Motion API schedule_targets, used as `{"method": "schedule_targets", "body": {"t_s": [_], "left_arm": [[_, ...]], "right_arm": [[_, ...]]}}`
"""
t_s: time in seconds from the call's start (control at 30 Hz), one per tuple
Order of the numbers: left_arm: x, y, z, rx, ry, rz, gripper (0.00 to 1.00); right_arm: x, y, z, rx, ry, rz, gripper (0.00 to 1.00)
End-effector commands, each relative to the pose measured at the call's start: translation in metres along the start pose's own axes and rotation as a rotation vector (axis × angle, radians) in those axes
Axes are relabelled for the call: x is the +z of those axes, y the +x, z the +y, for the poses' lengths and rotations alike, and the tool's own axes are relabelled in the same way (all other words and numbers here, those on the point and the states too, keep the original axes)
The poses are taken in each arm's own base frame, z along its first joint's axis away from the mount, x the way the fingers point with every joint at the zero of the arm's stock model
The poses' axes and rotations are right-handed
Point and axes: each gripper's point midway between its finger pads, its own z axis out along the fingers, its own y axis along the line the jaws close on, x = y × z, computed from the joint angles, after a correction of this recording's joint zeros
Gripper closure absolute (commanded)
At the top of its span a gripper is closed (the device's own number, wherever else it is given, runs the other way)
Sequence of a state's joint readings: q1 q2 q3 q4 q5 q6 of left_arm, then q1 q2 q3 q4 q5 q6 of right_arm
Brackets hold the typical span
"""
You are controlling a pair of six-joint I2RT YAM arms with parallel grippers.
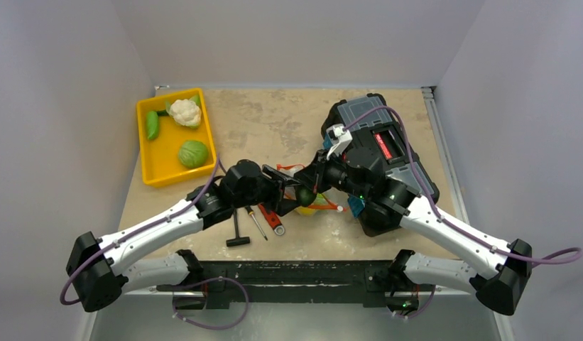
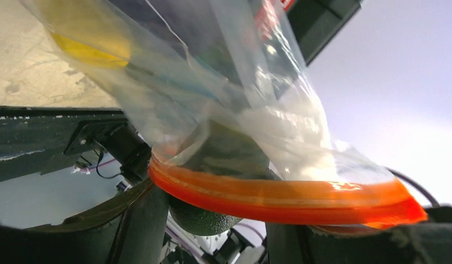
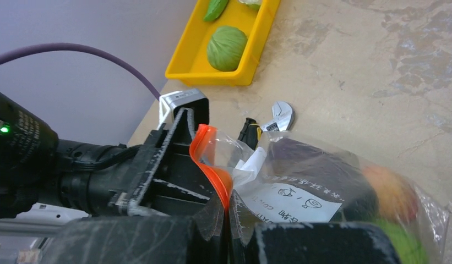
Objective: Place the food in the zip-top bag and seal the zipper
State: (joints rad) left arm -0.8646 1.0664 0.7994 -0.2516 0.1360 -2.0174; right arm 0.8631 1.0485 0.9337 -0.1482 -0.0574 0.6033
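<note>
One zip-top bag [image 3: 300, 181], just six o'clock of bench [image 1: 274, 121] centre, between both arms: light, crinkly, slippery film, lumpy with food [image 3: 394, 192]. Best hold is the stiffer zipper [image 2: 278, 195]. Right gripper [image 3: 228, 231] fingers pinch its film; left gripper [image 1: 280, 183] fingers: holding a round, dark-green thing. Hard, mottled surface; yellow tray [image 1: 150, 167] at ten o'clock; walls [image 1: 61, 106] close.

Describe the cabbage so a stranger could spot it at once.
Look to the yellow tray at the far left of the table. The cabbage lies at its near end. It is the round pale-green ball, unlike the white cauliflower and the slim green pod farther back.
</note>
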Motion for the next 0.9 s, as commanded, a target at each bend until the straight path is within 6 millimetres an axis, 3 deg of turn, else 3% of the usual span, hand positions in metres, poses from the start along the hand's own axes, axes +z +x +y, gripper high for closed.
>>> {"method": "schedule_targets", "body": {"t_s": [0.0, 0.17, 0.33, 0.43, 0.53, 0.7, 0.87], "left_arm": [[0.018, -0.013, -0.008, -0.101, 0.028, -0.052, 0.45], [0.016, -0.013, -0.012, -0.105, 0.045, -0.054, 0.38], [0.008, -0.003, -0.015, -0.091, 0.051, -0.008, 0.12], [-0.002, 0.011, -0.014, -0.026, 0.019, 0.041, 0.03], [-0.016, 0.019, -0.014, 0.055, 0.014, 0.066, 0.03], [-0.043, 0.015, -0.003, 0.261, 0.0, 0.024, 0.03], [-0.068, 0.006, 0.001, 0.616, 0.02, -0.027, 0.12]], "right_arm": [[-0.002, -0.019, 0.023, 0.005, -0.045, -0.056, 1.0], [-0.004, -0.019, 0.022, -0.026, -0.036, -0.048, 1.0], [-0.012, -0.027, 0.021, -0.04, -0.02, -0.07, 1.0], [-0.015, -0.028, 0.022, -0.04, -0.017, -0.068, 1.0], [-0.016, -0.03, 0.022, -0.041, -0.013, -0.076, 1.0], [-0.02, -0.038, 0.013, -0.045, 0.04, -0.113, 1.0], [-0.021, -0.041, 0.01, -0.05, 0.061, -0.13, 1.0]]}}
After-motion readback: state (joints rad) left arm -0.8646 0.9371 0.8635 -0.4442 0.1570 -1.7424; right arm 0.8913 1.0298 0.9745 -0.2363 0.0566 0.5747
